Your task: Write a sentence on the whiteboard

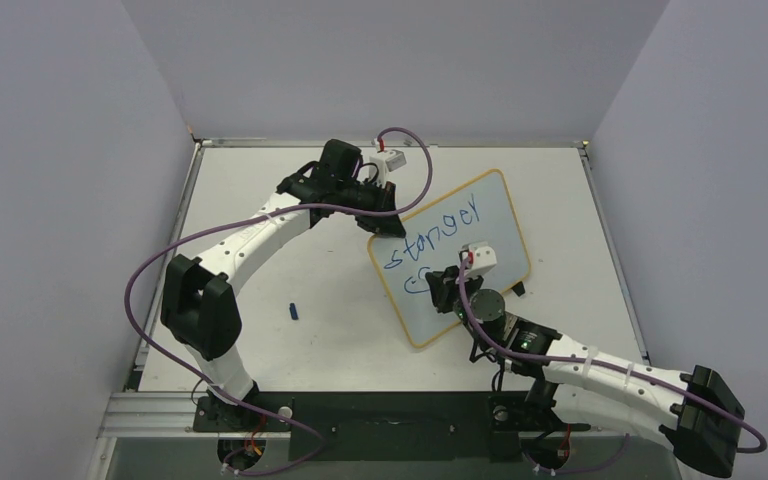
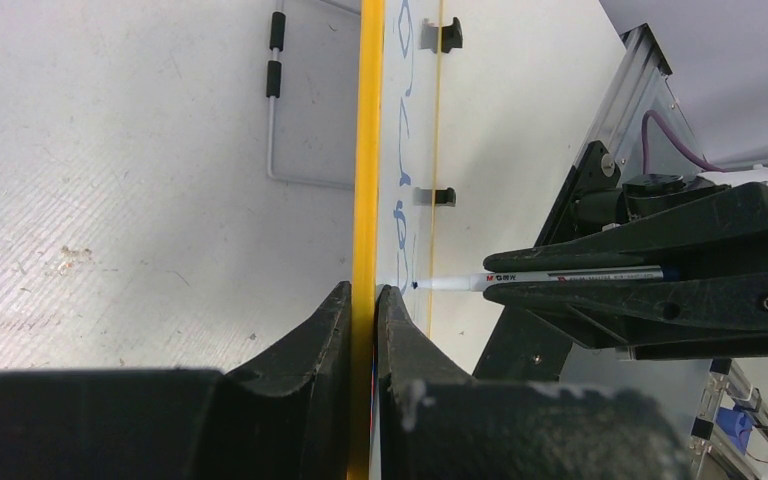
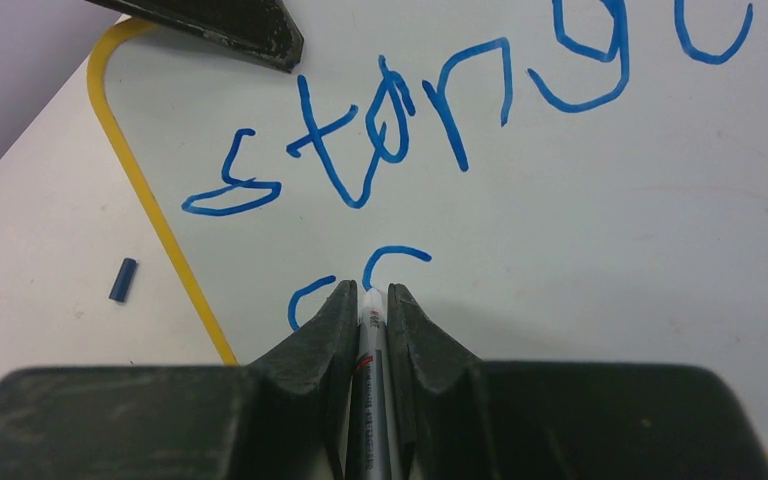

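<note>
Facing us askew at the middle right of the counter (image 1: 290, 360), the whiteboard (image 1: 505, 225) carries the sentence (image 3: 390, 130) in blue: "stanger" on top, with a few curved strokes begun beneath. We see the left jaws pinched together on its yellow frame at the upper-left edge. The right jaws are clamped on a marker (image 3: 369, 400), whose tip touches the board at the second line. A small blue cap (image 1: 294, 312) lies on the counter, left of the board.

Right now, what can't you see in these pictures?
Top view: the right claw covers most of the pen.
Right wrist view: the pen hides the second line's middle; the top edge cuts off the first word.
Left wrist view: the pen's finer print is too small to read.
</note>
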Tool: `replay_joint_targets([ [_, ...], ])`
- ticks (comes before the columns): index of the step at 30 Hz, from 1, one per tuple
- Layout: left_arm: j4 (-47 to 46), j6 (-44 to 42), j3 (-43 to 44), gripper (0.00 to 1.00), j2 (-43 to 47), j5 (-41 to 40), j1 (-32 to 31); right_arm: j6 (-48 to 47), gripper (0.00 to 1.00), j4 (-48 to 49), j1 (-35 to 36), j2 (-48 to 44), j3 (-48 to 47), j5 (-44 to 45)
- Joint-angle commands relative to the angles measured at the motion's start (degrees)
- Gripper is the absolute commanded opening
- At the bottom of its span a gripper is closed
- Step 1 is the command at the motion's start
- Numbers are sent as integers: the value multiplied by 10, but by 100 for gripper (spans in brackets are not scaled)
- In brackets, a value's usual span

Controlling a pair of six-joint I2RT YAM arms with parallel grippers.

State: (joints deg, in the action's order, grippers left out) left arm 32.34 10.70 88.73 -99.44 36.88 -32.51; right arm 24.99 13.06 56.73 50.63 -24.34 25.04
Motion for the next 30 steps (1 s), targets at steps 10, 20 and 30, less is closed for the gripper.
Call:
replay_joint_targets([
  [10,-23,-21,5,0,32,-53,2,-11,0,-69,-11,-19,-9,50],
  [20,-23,-20,4,0,32,-52,1,-59,0,-70,-26,22,-80,43],
  [30,-21,-21,5,0,34,-54,1,-54,0,-68,-29,37,-83,33],
])
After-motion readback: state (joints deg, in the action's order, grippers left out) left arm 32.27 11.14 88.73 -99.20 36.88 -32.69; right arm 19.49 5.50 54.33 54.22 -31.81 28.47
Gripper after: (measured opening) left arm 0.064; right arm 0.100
